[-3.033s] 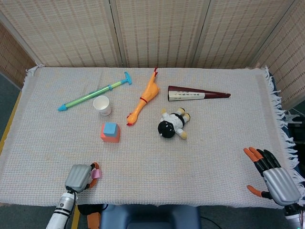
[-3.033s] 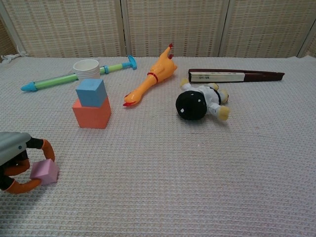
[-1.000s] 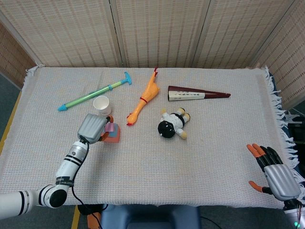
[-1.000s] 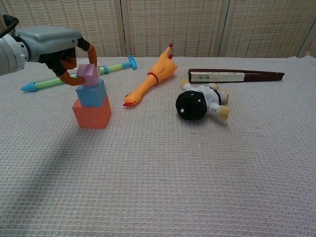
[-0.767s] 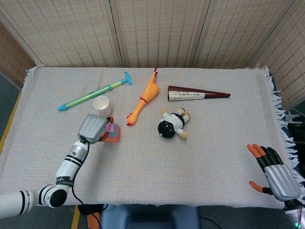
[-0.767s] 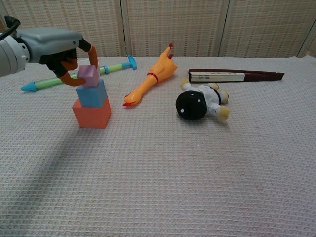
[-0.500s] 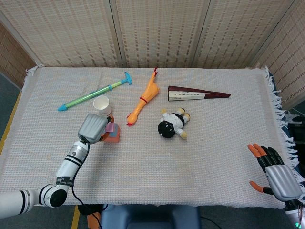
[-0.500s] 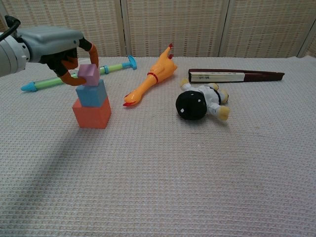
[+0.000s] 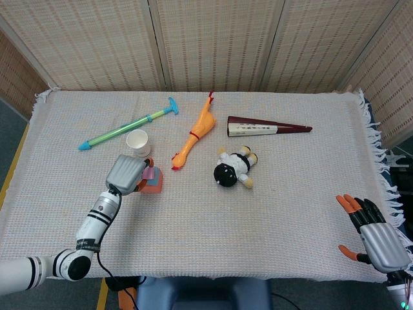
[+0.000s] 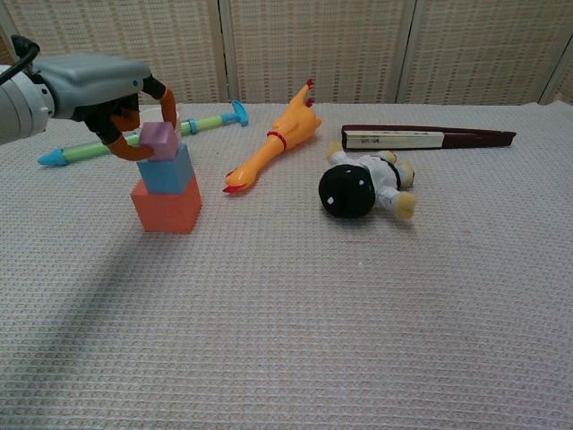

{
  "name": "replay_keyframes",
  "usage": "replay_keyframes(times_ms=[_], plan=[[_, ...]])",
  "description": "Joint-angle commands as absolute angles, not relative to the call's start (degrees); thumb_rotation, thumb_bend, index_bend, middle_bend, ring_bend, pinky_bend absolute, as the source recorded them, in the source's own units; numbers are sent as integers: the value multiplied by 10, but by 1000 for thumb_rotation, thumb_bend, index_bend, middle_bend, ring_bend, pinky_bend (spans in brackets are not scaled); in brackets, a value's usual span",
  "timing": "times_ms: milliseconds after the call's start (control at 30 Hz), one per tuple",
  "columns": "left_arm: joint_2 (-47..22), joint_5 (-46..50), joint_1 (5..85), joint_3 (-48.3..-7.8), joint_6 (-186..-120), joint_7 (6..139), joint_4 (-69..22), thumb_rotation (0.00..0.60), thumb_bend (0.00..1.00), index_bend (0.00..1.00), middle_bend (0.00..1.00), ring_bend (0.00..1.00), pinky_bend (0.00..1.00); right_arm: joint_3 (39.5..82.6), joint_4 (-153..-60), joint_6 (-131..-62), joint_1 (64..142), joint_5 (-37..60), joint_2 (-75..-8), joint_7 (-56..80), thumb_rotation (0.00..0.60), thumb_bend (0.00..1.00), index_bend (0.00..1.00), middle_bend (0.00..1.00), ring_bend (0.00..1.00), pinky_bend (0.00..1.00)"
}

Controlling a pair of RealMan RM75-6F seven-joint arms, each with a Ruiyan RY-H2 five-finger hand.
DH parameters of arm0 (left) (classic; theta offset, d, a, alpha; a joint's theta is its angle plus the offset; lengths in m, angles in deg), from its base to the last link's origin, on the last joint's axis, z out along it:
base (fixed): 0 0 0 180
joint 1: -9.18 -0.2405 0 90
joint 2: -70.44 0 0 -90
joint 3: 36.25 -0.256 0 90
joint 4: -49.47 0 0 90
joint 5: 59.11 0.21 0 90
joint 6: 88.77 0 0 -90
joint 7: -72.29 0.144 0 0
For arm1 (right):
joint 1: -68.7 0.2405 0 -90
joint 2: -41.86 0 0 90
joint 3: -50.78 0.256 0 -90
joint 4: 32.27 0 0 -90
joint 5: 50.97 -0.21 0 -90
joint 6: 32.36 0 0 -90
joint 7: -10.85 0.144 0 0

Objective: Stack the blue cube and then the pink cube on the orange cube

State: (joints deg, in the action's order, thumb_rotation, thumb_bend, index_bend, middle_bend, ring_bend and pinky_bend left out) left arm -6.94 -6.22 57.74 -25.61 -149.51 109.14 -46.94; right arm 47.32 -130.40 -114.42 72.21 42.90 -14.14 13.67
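We log the left hand point(image 10: 112, 98) lowering the pink cube point(image 10: 160, 141) over the last second; it now sits on the blue cube point(image 10: 166, 169), fingers pinching it. The stack on the orange cube point(image 10: 166, 205) stands toward the table's point(image 10: 358, 313) left edge; release remains. The right hand point(image 9: 377, 239) idles spread and empty at the near right corner.

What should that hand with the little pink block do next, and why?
Probably open its fingers and let go. In the chest view the left hand holds the pink cube right on top of the blue cube, which already sits on the orange cube. The pink cube looks seated, so releasing gently and drawing back to the left should finish the stack without knocking it.
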Motion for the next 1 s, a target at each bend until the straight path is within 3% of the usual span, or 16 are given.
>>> replay_keyframes(times_ms=[33,300,667,833,867,933,1000], plan=[[-68,-63,578,-258,-1495,1092,-470,600,333,402,1000,1000,1000,473,-1304,-1144,722,429,-142,136,600,66,0,0,0,0],[-67,-65,578,-260,-1497,1090,-470,600,333,231,1000,1000,1000,474,-1305,-1143,722,428,-142,134,600,65,0,0,0,0],[-48,-56,568,-267,-1511,1086,-505,600,333,158,1000,1000,1000,473,-1305,-1146,720,429,-140,135,600,66,0,0,0,0],[4,8,507,-299,-1568,1033,-581,600,332,106,1000,992,1000,471,-1305,-1153,717,436,-136,140,600,66,0,0,0,0],[15,31,488,-309,-1585,1012,-595,600,333,102,979,955,999,470,-1305,-1155,716,438,-135,142,600,66,0,0,0,0],[40,101,438,-342,-1631,958,-616,600,333,101,834,810,937,468,-1306,-1158,714,442,-133,144,600,66,0,0,0,0],[58,176,383,-384,-1684,900,-616,600,333,99,534,554,737,464,-1308,-1163,712,450,-131,145,600,65,0,0,0,0]])
